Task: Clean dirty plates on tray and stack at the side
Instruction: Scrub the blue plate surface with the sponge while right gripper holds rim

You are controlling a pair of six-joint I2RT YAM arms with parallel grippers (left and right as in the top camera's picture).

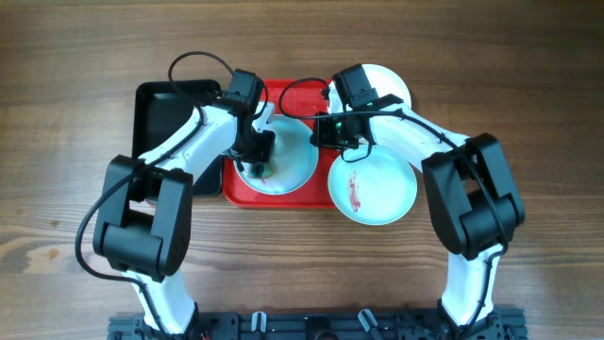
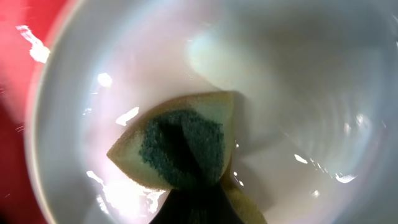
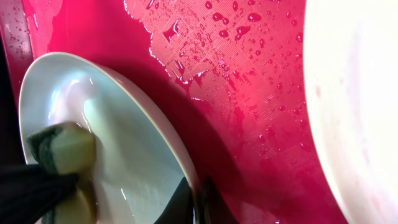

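Observation:
A pale mint-blue plate (image 1: 294,166) sits on the red tray (image 1: 243,193). My left gripper (image 1: 257,154) is shut on a yellow sponge (image 2: 180,146) with a green scouring face, pressed onto the wet inside of this plate (image 2: 292,93). From the right, my right gripper (image 1: 323,132) is shut on the plate's rim (image 3: 186,168), one finger inside and one outside (image 3: 198,202). The plate looks raised off the tray on that side. A second mint-blue plate (image 1: 385,181) with a red sauce streak lies on the table right of the tray. A white plate (image 1: 389,83) lies behind it.
A black tray (image 1: 170,118) stands directly left of the red tray, under my left arm. The red tray floor (image 3: 249,81) is wet with water drops. The white plate's edge (image 3: 354,99) is close beside my right gripper. Bare wooden table (image 1: 75,161) surrounds everything.

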